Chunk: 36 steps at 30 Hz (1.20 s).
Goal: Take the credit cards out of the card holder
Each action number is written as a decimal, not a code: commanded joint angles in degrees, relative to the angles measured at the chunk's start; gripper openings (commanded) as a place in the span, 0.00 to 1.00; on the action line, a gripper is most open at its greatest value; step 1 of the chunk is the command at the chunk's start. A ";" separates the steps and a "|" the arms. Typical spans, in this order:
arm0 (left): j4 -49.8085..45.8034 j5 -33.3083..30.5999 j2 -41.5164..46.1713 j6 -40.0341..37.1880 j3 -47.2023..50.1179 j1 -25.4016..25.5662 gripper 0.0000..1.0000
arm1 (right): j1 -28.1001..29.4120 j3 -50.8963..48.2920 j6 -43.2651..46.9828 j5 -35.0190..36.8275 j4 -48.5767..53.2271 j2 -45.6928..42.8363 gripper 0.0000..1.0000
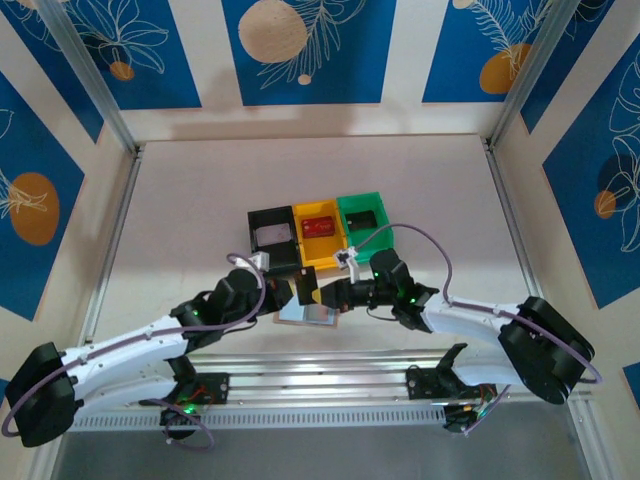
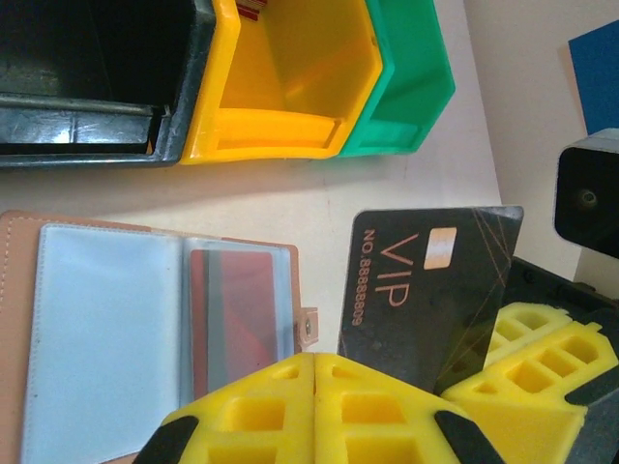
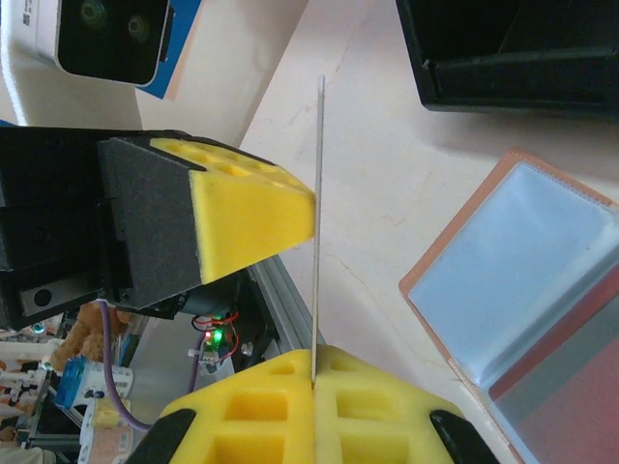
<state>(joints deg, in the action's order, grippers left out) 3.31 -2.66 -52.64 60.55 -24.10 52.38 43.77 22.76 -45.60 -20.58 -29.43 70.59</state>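
The card holder (image 2: 106,338) lies open on the table (image 2: 406,184), a red card (image 2: 251,309) in its pocket; the left gripper (image 2: 314,372) is clenched, its tip against the black card (image 2: 426,280); the right gripper (image 3: 314,362) pinches that card upright.

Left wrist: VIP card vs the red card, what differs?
VIP card is black with gold lettering; red card is dark red. VIP card is out, pinched in the right gripper; red card sits in a card holder pocket. Both are rectangular cards.
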 commanded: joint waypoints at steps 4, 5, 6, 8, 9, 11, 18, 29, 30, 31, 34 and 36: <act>-8.49 -0.05 1.62 -5.36 -3.31 -1.37 0.33 | -1.80 -1.04 2.13 -1.79 3.63 -1.68 0.00; -10.32 1.07 1.47 -6.85 -4.29 -2.11 0.40 | -2.02 -1.13 2.43 -1.93 4.17 -1.97 0.00; -12.15 1.85 1.20 -8.07 -5.16 -2.74 0.45 | -2.02 -1.36 2.61 -2.05 4.55 -2.31 0.00; -16.47 3.10 0.73 -10.76 -7.47 -4.20 0.56 | -2.20 -1.90 3.19 -2.28 5.27 -2.97 0.00; -18.10 3.62 0.59 -11.85 -8.25 -4.79 0.60 | -2.28 -2.08 3.32 -2.35 5.59 -3.29 0.00; -21.96 4.65 0.22 -14.50 -10.65 -6.20 0.73 | -2.47 -2.52 3.75 -2.69 6.40 -3.94 0.00; -32.02 12.90 -2.92 -25.02 -18.71 -11.80 0.92 | -3.30 -3.56 5.69 -4.47 8.34 -6.45 0.00; -41.66 29.33 -17.30 -38.48 -29.78 -14.26 0.99 | -3.60 -3.53 7.35 -8.61 8.37 -7.02 0.00; -41.95 29.92 -17.85 -38.97 -30.35 -14.29 1.00 | -3.60 -3.52 7.37 -9.32 8.00 -6.65 0.00; -42.37 30.30 -18.40 -39.55 -31.01 -14.24 1.00 | -3.58 -3.52 7.29 -10.00 7.46 -6.25 0.00; -43.22 32.38 -19.80 -41.39 -32.47 -14.25 1.00 | -3.25 -3.38 7.27 -11.15 6.44 -5.65 0.00; -43.56 33.61 -20.51 -42.35 -33.10 -14.24 1.00 | -2.99 -3.05 7.54 -11.86 6.39 -5.38 0.00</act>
<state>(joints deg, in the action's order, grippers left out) -37.54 26.68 -72.36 21.96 -55.09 38.74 40.38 19.14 -39.27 -29.39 -21.89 64.84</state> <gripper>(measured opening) 0.995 0.063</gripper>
